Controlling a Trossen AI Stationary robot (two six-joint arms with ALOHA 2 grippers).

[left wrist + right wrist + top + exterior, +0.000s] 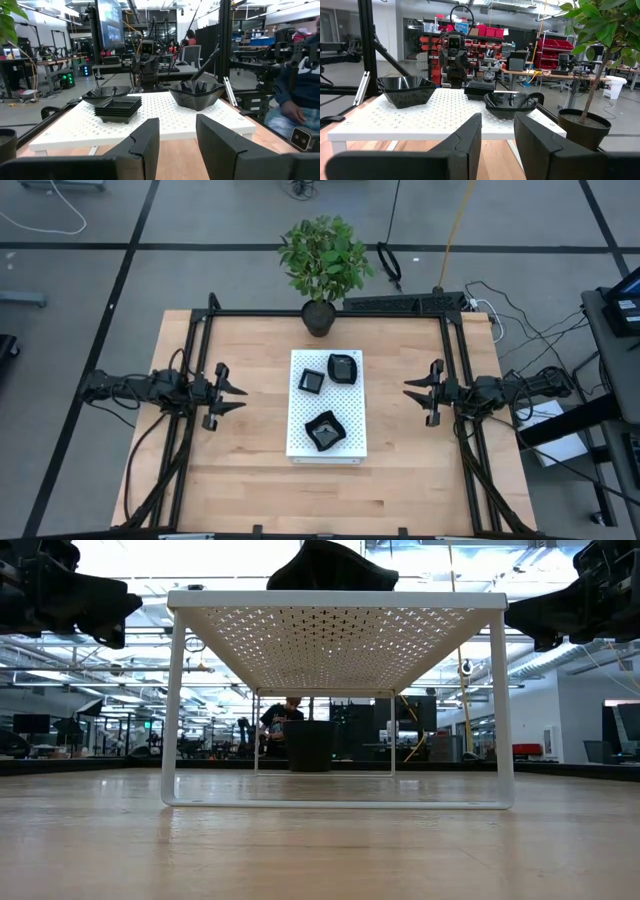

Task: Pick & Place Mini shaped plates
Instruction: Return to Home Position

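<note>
Three stacks of glossy black mini plates sit on top of the white perforated board (300,442). They are a small square one (312,381), a rounded one (343,367) and a larger wavy-edged one (325,430). My left gripper (240,399) hovers open to the left of the board, pointing at it. My right gripper (410,391) hovers open to the right of it, also pointing at it. The left wrist view shows the square plates (119,107), the rounded plates (107,94) and the wavy plates (196,94). The right wrist view shows the wavy plates (406,90) and the rounded plates (510,104).
The board (335,602) is a raised shelf on thin white legs, with the wavy plates (332,568) on top. A potted plant (322,265) in a black pot (319,318) stands just beyond the board's far edge. Bare wood lies to the near side and on both sides of the board.
</note>
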